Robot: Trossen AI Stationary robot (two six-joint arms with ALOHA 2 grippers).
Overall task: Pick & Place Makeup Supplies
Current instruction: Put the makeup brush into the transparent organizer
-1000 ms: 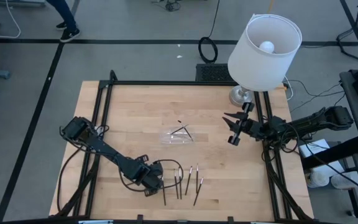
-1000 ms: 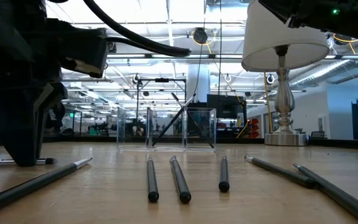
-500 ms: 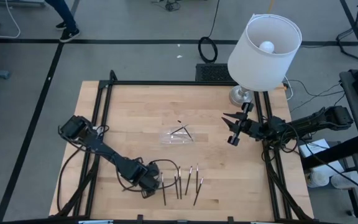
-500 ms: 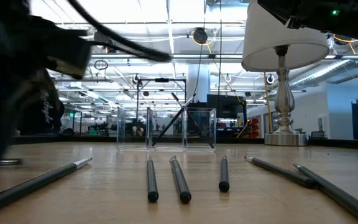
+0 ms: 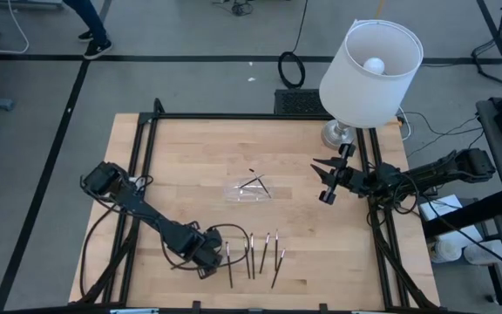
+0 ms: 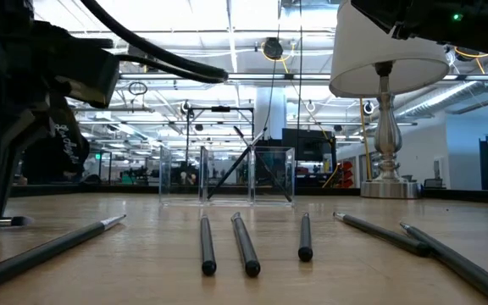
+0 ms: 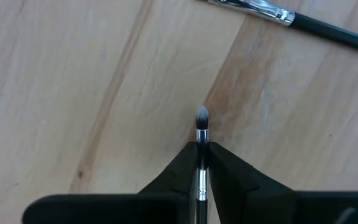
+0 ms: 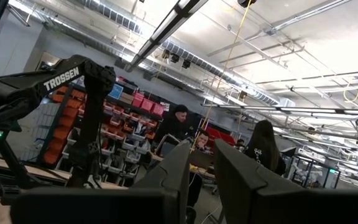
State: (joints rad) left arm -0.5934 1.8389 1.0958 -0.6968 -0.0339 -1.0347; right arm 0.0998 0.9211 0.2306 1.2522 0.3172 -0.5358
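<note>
Several dark makeup sticks [image 5: 251, 257] [image 6: 246, 244] lie side by side on the wooden table near its front edge. My left gripper [image 5: 206, 255] [image 7: 202, 152] stands just left of them, pointing down, shut on one brush [image 7: 202, 124]. A small clear tray [image 5: 247, 191] [image 6: 227, 176] at mid-table holds a couple of sticks leaning crosswise. My right gripper [image 5: 328, 181] [image 8: 202, 163] hangs raised at the right, tipped upward, with a narrow gap between its fingers and nothing in it. My left gripper pinches the brush between its two fingers [image 7: 180, 167] at the silvery ferrule [image 7: 201, 140], just behind the bristle tip [image 7: 202, 114]. The fingers come from above, pointing down, and lie across the brush. The bristle end sticks out past them; whether the brush touches the wood, I cannot tell.
A table lamp with a white shade [image 5: 370, 63] [image 6: 386, 72] stands at the far right corner. Another brush [image 7: 291, 17] lies close to my left gripper. The left arm's black cable [image 5: 234, 232] loops over the sticks. Black frame rails [image 5: 142, 166] run along the table's sides.
My left gripper has shifted a little toward the table's left edge, away from the row of sticks, and has rolled slightly, taking the pinched brush with it. My right arm has kept still.
</note>
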